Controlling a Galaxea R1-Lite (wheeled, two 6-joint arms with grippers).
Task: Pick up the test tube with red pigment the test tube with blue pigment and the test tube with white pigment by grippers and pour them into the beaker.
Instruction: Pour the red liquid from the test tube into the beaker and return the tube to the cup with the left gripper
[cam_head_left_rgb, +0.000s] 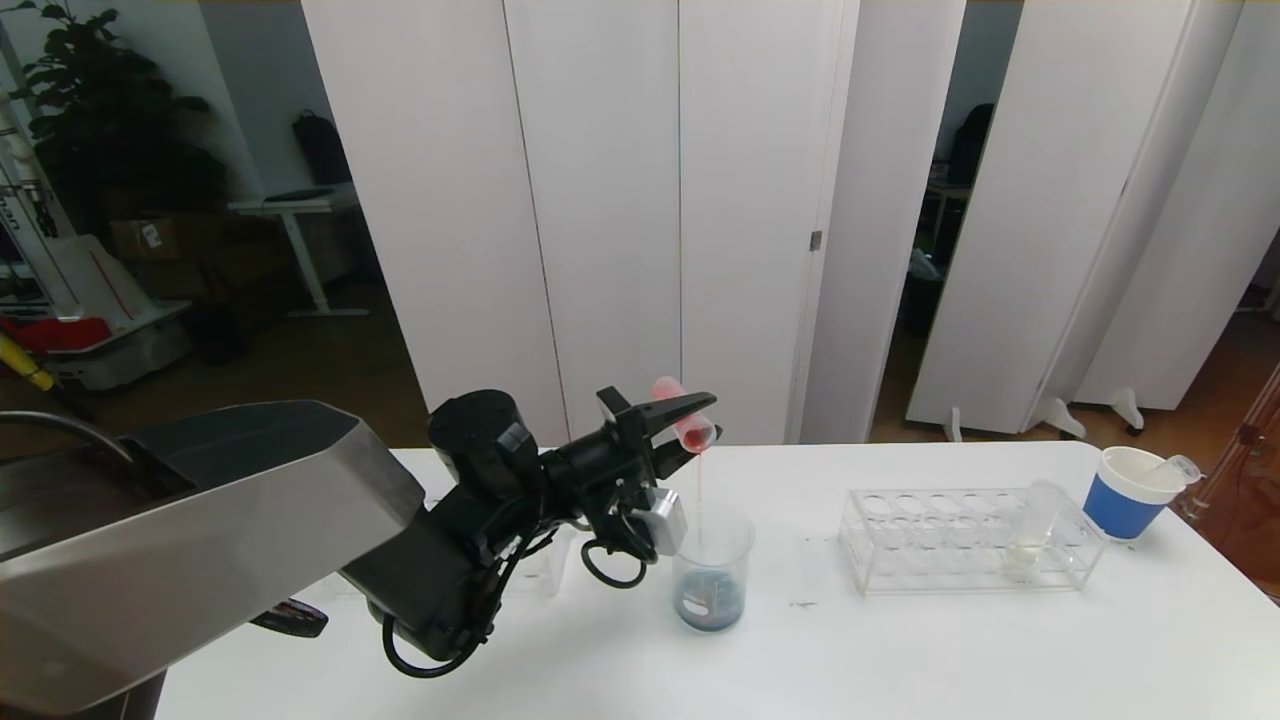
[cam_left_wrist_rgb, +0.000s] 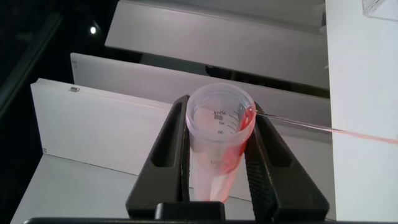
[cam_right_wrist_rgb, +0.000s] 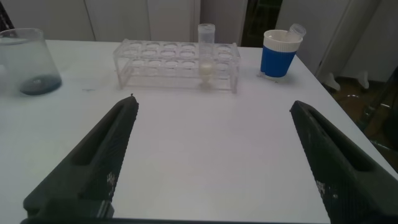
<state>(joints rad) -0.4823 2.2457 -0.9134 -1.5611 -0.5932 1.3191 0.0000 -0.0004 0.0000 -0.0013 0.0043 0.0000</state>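
My left gripper (cam_head_left_rgb: 700, 418) is shut on the test tube with red pigment (cam_head_left_rgb: 692, 430), tilted mouth-down above the beaker (cam_head_left_rgb: 712, 570). A thin red stream falls from the tube into the beaker, which holds blue liquid at its bottom. In the left wrist view the fingers clamp the tube (cam_left_wrist_rgb: 219, 137) on both sides. The test tube with white pigment (cam_head_left_rgb: 1030, 530) stands in the clear rack (cam_head_left_rgb: 965, 540). My right gripper (cam_right_wrist_rgb: 213, 104) hangs open over bare table, facing the rack (cam_right_wrist_rgb: 174, 62) and the white tube (cam_right_wrist_rgb: 206, 56). The test tube with blue pigment is out of view.
A white paper cup with a blue sleeve (cam_head_left_rgb: 1130, 492) stands at the table's far right with a clear tube leaning in it. White panels rise behind the table's far edge. The beaker (cam_right_wrist_rgb: 28, 62) also shows in the right wrist view.
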